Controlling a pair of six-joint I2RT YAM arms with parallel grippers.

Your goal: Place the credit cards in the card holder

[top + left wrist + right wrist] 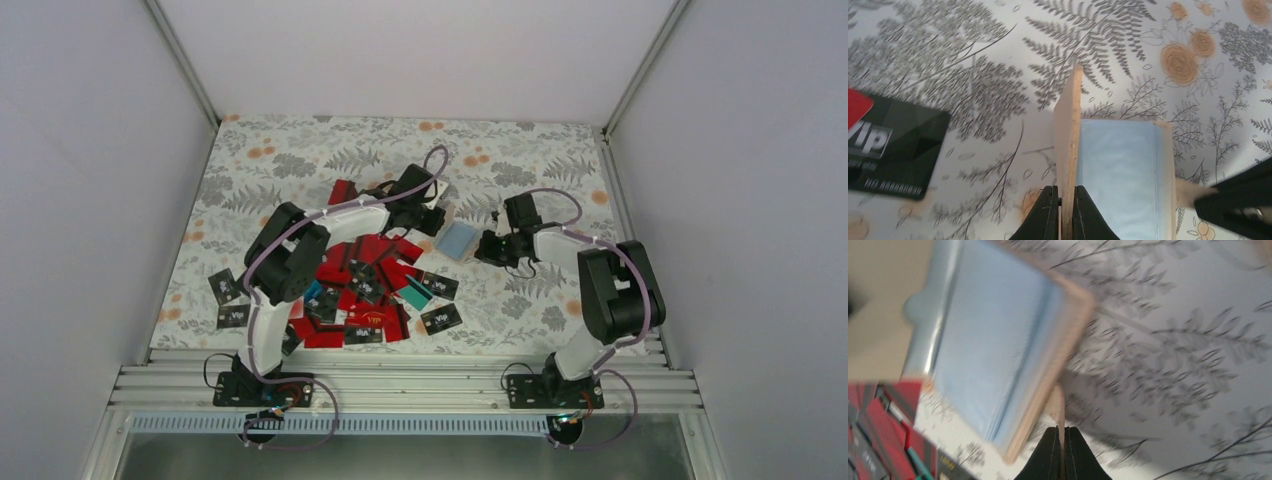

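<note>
White "Vip" on black card [890, 150], smaller number line beneath too blurred

Left arm [345, 215] stretched forward-right, right arm [612, 285] bent inward; left jaws, right jaws both clamped tight.

Free tablecloth [330, 145] beyond credit cards [365, 290], card holder [459, 241]

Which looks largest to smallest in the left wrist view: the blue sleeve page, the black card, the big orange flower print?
1. blue sleeve page and black card: about alike, both cut off by the frame, so unranked.
2. orange flower print: smallest.
</note>
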